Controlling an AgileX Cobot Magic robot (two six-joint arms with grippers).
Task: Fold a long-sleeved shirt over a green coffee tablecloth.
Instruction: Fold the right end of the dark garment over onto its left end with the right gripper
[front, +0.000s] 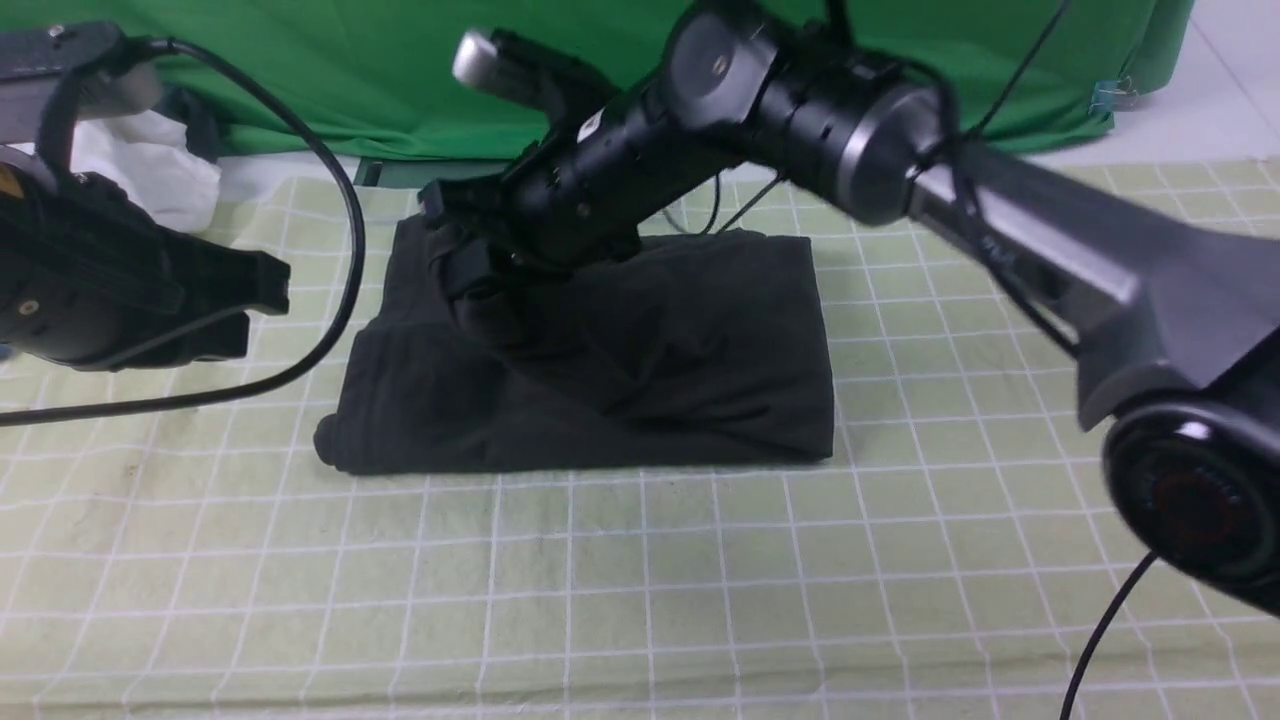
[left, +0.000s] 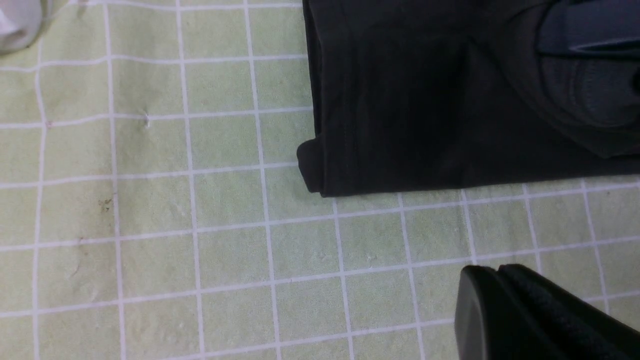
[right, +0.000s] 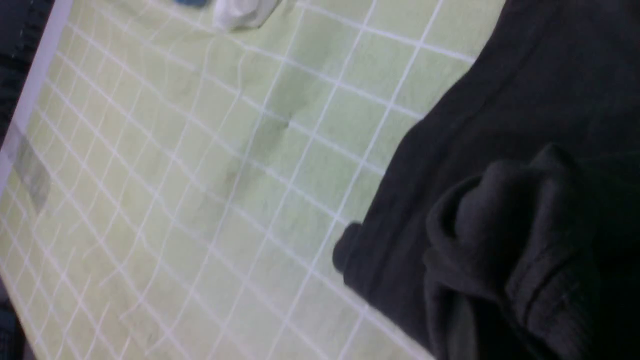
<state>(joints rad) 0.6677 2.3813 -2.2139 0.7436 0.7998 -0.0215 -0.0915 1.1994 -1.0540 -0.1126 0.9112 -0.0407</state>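
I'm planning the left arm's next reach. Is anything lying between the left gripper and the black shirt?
Nothing on the cloth does. The left wrist view shows only grid tablecloth between the shut left gripper and the black shirt at its corner. The front view shows a black cable looping across that gap.

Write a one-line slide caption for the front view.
Right gripper at the folded black shirt, green checked tablecloth beneath; left gripper off to the side.
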